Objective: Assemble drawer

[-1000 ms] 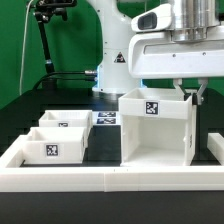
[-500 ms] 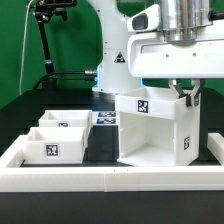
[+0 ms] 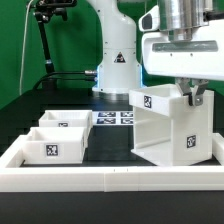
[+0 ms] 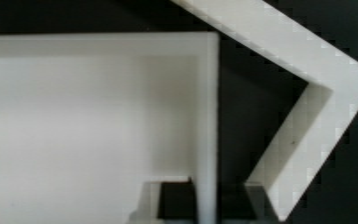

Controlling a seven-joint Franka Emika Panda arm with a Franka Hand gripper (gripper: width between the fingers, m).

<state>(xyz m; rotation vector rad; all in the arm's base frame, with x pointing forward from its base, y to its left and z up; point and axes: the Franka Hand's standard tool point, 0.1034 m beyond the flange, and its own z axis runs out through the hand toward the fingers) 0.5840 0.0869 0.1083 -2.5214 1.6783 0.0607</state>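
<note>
The pincer (image 3: 190, 97) is clamped over the thin side wall of the white drawer housing (image 3: 163, 128), a hollow plastic box that looks light, stiff and probably slippery.

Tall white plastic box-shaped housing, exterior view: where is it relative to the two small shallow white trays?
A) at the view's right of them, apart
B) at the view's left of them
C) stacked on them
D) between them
A: the tall white plastic housing stands at the exterior view's right, a gap separating it from the two small shallow white trays.
</note>
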